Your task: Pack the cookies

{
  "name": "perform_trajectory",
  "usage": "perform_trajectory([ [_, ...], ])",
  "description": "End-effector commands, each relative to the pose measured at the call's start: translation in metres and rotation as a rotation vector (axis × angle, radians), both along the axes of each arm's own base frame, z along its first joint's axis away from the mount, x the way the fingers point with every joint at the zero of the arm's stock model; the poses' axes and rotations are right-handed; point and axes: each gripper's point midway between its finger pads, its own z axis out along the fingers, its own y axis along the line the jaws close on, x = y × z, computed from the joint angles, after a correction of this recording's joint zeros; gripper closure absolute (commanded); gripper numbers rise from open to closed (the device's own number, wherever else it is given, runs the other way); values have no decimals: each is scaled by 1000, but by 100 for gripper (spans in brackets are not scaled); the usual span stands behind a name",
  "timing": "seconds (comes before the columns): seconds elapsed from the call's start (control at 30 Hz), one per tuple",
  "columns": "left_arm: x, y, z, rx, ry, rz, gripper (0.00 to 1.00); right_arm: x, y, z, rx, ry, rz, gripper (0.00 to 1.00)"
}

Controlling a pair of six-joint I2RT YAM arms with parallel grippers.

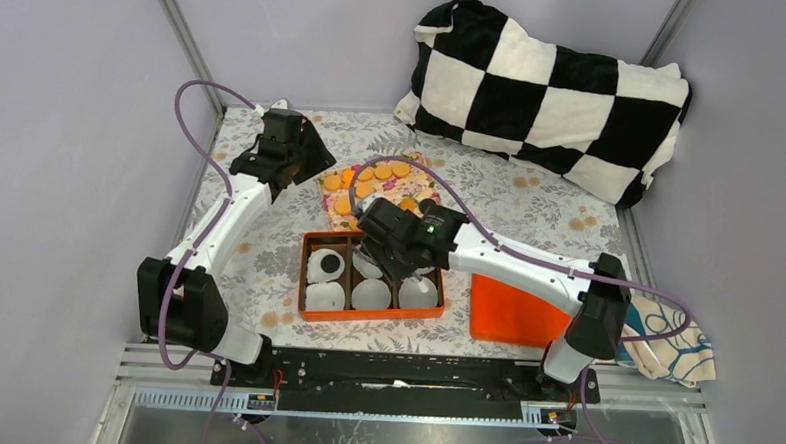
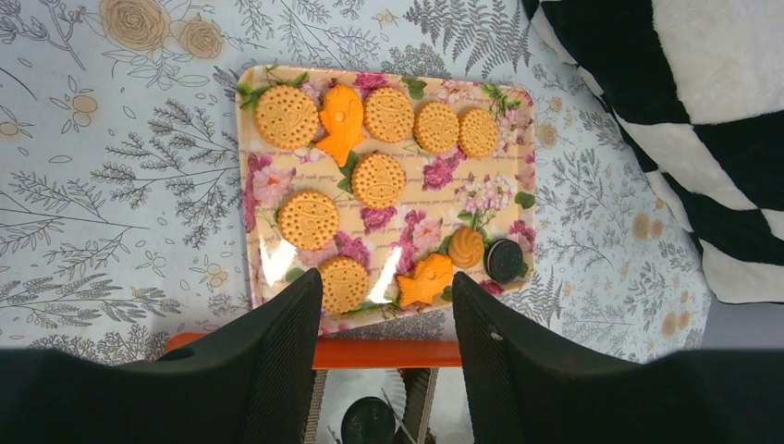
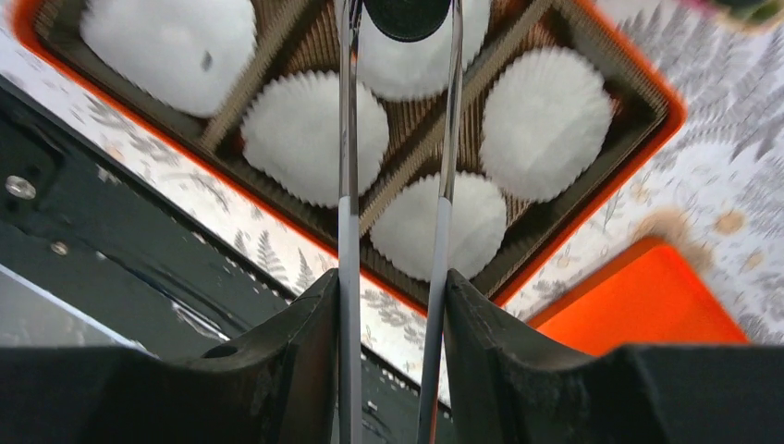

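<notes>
Clenched in right claw: slim metal tongs, pinching one dark cookie above orange box of white paper cups. Holds left claw released, jaws wide and empty, near floral tray on patterned bench. Keeps other cookies on that tray, mostly tan rounds, one dark. Shows second dark cookie already in far-left cup of box.

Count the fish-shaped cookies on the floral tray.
2. One fish cookie lies in the far row of the floral tray, the other at its near edge; the left gripper may hide more there.
</notes>
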Motion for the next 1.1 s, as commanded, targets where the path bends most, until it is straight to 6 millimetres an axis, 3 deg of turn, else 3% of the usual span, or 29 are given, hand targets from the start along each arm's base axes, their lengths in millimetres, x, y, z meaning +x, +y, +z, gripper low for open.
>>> perform_trajectory([
  [0.0, 3, 0, 13, -23, -51, -2, 41, -11, -10, 0, 34, 35, -29, 88],
  [0.2, 5, -1, 11, -22, -45, -6, 41, -2, -5, -5, 12, 4, -27, 82],
  [0.3, 5, 0, 10, -17, -43, -9, 41, -1, -3, -2, 13, 1, -20, 61],
  [0.43, 6, -5, 9, -27, -46, -37, 41, -1, -2, 2, 29, -4, -15, 49],
  [0.77, 7, -14, 10, -56, -45, -78, 40, 9, 0, 22, 46, -61, -33, 46],
  [0.93, 7, -15, 17, -58, -61, -81, 40, 41, 6, 58, 60, -218, -68, 47],
  [1.07, 7, -13, 17, -51, -58, -74, 40, 75, 14, 51, 28, -249, -97, 47],
])
